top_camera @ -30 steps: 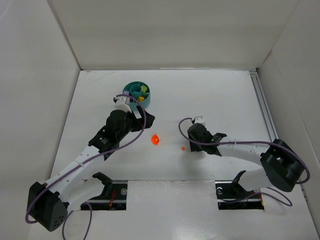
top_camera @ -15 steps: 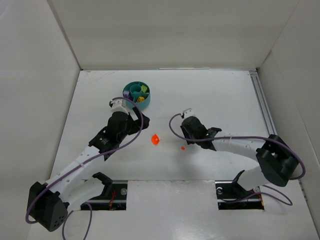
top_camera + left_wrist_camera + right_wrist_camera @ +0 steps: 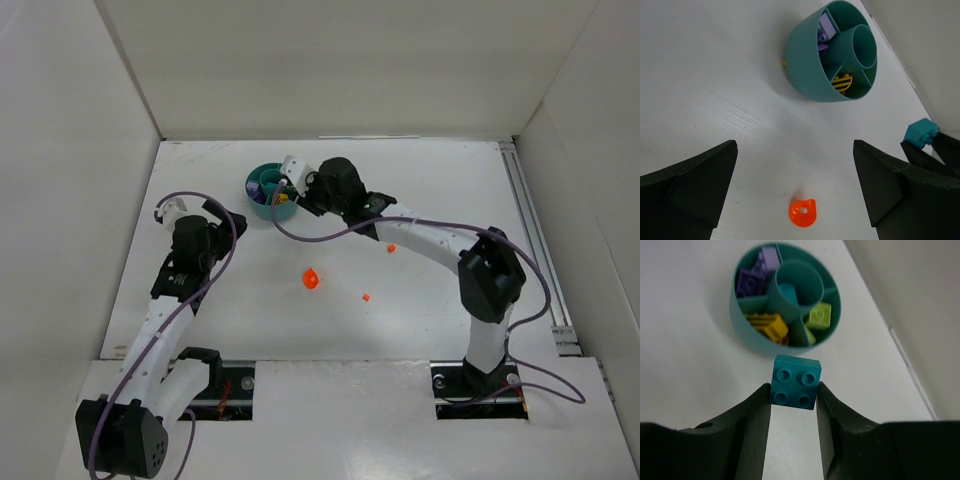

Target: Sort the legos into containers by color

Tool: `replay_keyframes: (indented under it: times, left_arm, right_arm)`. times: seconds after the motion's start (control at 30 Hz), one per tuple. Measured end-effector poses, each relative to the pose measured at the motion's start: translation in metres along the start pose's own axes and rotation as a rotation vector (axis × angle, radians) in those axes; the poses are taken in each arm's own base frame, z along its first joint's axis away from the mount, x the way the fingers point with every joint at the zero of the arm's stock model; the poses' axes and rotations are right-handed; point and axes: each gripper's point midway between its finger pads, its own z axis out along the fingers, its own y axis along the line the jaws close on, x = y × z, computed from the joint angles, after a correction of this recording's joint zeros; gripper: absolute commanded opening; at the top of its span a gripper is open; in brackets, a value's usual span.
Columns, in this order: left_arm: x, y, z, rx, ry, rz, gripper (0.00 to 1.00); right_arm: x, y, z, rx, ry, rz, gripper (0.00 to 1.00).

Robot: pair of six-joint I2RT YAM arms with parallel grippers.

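The right hand (image 3: 793, 394) clenches a teal brick (image 3: 795, 381) (studs facing the camera) just short of the bowl (image 3: 742, 337).

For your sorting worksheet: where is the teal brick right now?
In the right wrist view, the teal brick sits clamped in the right gripper, close to the bowl.

Robot lab test cell, plain white panel walls (image 3: 80, 150) closing off left, back & right of frame, bare white bench top (image 3: 450, 190), two arm bases (image 3: 120, 445) bolted along bottom edge, exposed purple cabling (image 3: 305, 239), alu rail (image 3: 530, 230) at right.
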Motion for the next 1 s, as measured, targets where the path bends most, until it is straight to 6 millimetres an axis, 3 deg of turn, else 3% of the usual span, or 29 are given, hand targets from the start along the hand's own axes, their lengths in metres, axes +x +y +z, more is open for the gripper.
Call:
replay_keyframes:
  times: [0.2, 0.33, 0.5, 0.67, 1.0]
  left_arm:
    - [-0.001, 0.008, 0.002, -0.018, -0.003, -0.044, 1.0]
    - [-0.002, 0.007, 0.003, -0.009, -0.009, -0.051, 1.0]
    - [0.002, 0.008, 0.005, -0.008, 0.002, -0.05, 1.0]
    - [0.005, 0.007, 0.006, 0.005, 0.015, -0.049, 1.0]
    - [0.011, 0.005, 0.011, 0.017, 0.038, -0.045, 1.0]
  right_arm:
    - [-0.055, -0.016, 0.054, -0.041, -0.15, -0.119, 0.23]
    - [-0.078, -0.024, 0.084, -0.055, -0.228, -0.147, 0.23]
    - [-0.079, -0.024, 0.116, -0.073, -0.261, -0.151, 0.25]
    - [-0.07, -0.027, 0.135, -0.075, -0.261, -0.138, 0.28]
    - [-0.063, -0.028, 0.14, -0.103, -0.267, -0.108, 0.33]
